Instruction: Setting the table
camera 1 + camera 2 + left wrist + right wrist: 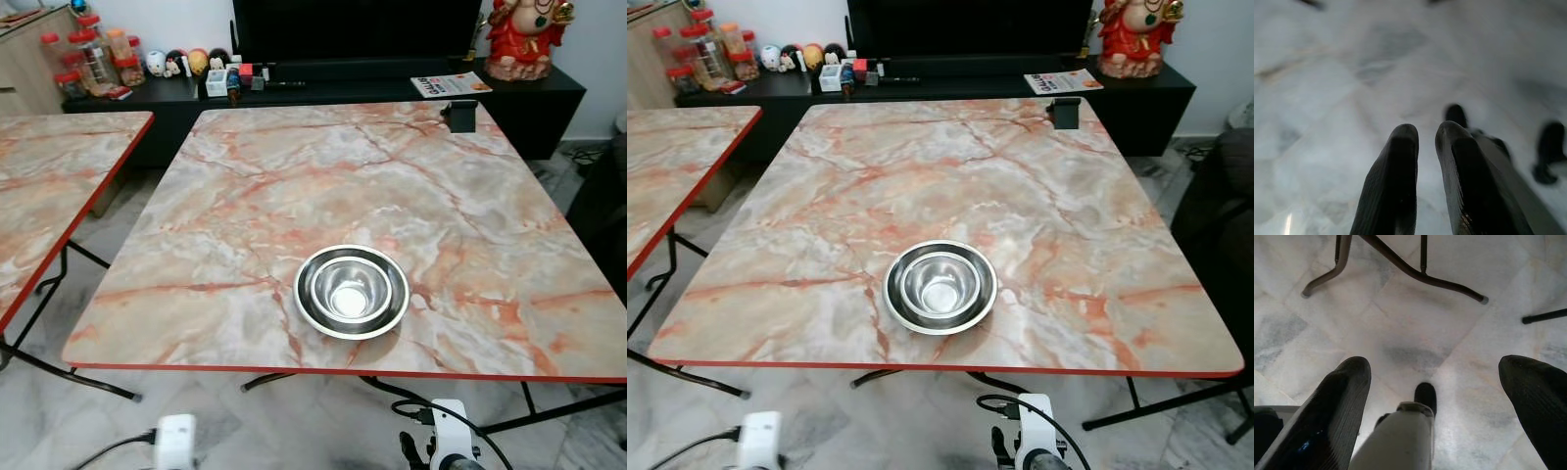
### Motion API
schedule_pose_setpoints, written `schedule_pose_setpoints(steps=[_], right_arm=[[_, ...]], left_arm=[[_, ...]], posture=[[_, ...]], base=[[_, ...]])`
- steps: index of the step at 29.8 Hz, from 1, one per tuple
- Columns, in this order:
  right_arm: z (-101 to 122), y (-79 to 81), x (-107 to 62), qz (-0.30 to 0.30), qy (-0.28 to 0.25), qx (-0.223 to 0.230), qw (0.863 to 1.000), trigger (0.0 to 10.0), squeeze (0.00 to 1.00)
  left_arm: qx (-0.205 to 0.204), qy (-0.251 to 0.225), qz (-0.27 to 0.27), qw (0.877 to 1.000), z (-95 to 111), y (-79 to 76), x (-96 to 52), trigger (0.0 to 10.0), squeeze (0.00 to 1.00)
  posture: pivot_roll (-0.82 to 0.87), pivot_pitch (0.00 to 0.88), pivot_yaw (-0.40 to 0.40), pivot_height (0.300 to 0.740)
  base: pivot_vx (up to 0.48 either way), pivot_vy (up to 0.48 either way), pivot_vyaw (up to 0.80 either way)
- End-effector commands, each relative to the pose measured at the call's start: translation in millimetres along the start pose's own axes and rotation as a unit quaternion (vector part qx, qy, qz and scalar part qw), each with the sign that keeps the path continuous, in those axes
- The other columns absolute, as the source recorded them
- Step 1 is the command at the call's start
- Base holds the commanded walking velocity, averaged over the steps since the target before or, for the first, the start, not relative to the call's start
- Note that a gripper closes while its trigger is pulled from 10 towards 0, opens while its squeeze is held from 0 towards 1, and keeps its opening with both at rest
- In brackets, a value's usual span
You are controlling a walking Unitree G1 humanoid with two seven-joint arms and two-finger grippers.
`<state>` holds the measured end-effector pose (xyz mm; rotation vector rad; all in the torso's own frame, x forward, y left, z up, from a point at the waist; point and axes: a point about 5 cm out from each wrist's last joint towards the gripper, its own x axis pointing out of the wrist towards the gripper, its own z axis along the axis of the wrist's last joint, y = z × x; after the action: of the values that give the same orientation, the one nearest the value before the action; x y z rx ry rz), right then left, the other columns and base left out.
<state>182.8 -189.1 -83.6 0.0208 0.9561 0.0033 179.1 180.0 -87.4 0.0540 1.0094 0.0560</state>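
Nested shiny steel bowls [351, 291] near the front edge of the pink-veined marble counter [294, 186]; small black box [458, 115] at far right corner. Below, left end effector [1425, 142] nearly clenched, right end effector [1435, 382] released over pale floor tiles [1415, 328].

Two steel bowls [351, 291], shiny, nested one inside the other, upright, mouths up. They rest on the marble-patterned table [294, 176] with red edging, near its front edge, slightly right of centre. Both empty.
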Motion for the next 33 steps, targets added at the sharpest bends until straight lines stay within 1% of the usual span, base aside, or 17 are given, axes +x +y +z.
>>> schedule_pose_setpoints(steps=[1,2,3,4,5,7,10,12,14,17,21,25,26,28,29,33], right_arm=[[-2,-1.3,-0.4,0.001,0.005,-0.004,1.0,10.0,0.0],[-2,-2.3,-0.7,0.0,0.006,-0.004,1.0,10.0,0.0],[-3,-3.5,-0.9,-0.001,0.006,-0.003,1.0,10.0,0.0],[-3,-3.5,-0.9,-0.001,0.006,-0.003,1.0,10.0,0.0],[-2,-4.2,-0.9,-0.003,0.006,-0.002,1.0,10.0,0.0],[-2,-4.2,-0.9,-0.004,0.005,-0.002,1.0,10.0,0.0],[-3,-3.2,-1.0,-0.001,0.006,-0.004,1.0,10.0,0.0],[-4,-2.9,-1.1,0.0,0.006,-0.005,1.0,10.0,0.0],[-4,-3.0,-1.3,0.003,0.005,-0.008,1.0,10.0,0.0],[-4,-6.5,-1.9,0.002,0.007,-0.017,1.0,10.0,0.0],[1,-10.6,-1.5,-0.003,0.0,-0.014,1.0,10.0,0.0],[2,-10.7,-1.4,-0.004,-0.001,-0.012,1.0,10.0,0.0],[3,-8.8,-0.8,-0.004,-0.003,-0.009,1.0,10.0,0.0],[4,-6.7,-0.3,-0.005,-0.004,-0.005,1.0,10.0,0.0],[5,-3.4,0.4,-0.007,-0.007,0.006,1.0,10.0,0.0],[5,-1.1,0.7,-0.011,-0.007,0.019,1.0,10.0,0.0]], left_arm=[[0.038,0.013,-0.033,0.999,-5,-11.0,-0.2,10.0,0.0],[0.054,0.015,-0.049,0.997,-6,-19.6,-0.5,10.0,0.0],[0.073,0.016,-0.075,0.994,-7,-32.9,-1.2,10.0,0.0],[0.073,0.016,-0.075,0.994,-7,-32.9,-1.2,10.0,0.0],[0.091,0.016,-0.093,0.991,-6,-42.4,-1.8,10.0,0.0],[0.102,0.014,-0.106,0.989,-6,-48.2,-2.3,10.0,0.0],[0.134,0.018,-0.124,0.983,-7,-54.9,-3.1,10.0,0.0],[0.135,0.019,-0.126,0.983,-7,-55.3,-3.2,10.0,0.0],[0.11,0.02,-0.124,0.986,-6,-54.8,-2.9,10.0,0.0],[0.095,0.016,-0.118,0.988,-5,-55.0,-2.8,10.0,0.0],[0.099,0.01,-0.122,0.988,-2,-56.7,-2.8,10.0,0.0],[0.096,0.009,-0.122,0.988,-2,-56.6,-2.7,10.0,0.0],[0.094,0.011,-0.12,0.988,-2,-55.4,-2.5,10.0,0.0],[0.095,0.011,-0.118,0.988,-1,-54.0,-2.2,10.0,0.0],[0.094,0.012,-0.116,0.989,0,-51.2,-1.8,10.0,0.0],[0.1,0.014,-0.113,0.988,-1,-47.4,-1.5,10.0,0.0]], posture=[[-0.25,0.0,0.034,0.74],[-0.26,0.0,0.033,0.74],[-0.27,0.0,0.034,0.74],[-0.27,0.0,0.034,0.74],[-0.28,0.0,0.035,0.74],[-0.29,0.0,0.044,0.74],[-0.31,0.0,0.046,0.74],[-0.31,0.0,0.042,0.74],[-0.31,0.0,0.034,0.74],[-0.31,0.0,0.019,0.74],[-0.3,0.0,0.015,0.74],[-0.3,0.0,0.015,0.74],[-0.29,0.0,0.027,0.74],[-0.29,0.0,0.036,0.74],[-0.29,0.0,0.045,0.74],[-0.29,0.0,0.055,0.74]], base=[[0.0,0.0,0.0],[0.0,0.0,0.0],[0.0,0.0,0.0],[0.0,0.0,0.0],[0.0,0.0,0.0],[0.0,0.0,0.0],[0.0,0.0,0.0],[0.0,0.0,0.0],[0.0,0.0,0.0],[0.0,0.0,0.0],[0.0,0.0,0.0],[0.0,0.0,0.0],[0.0,0.0,0.0],[0.0,0.352,0.0],[0.0,0.379,0.0],[0.0,0.406,0.0]])
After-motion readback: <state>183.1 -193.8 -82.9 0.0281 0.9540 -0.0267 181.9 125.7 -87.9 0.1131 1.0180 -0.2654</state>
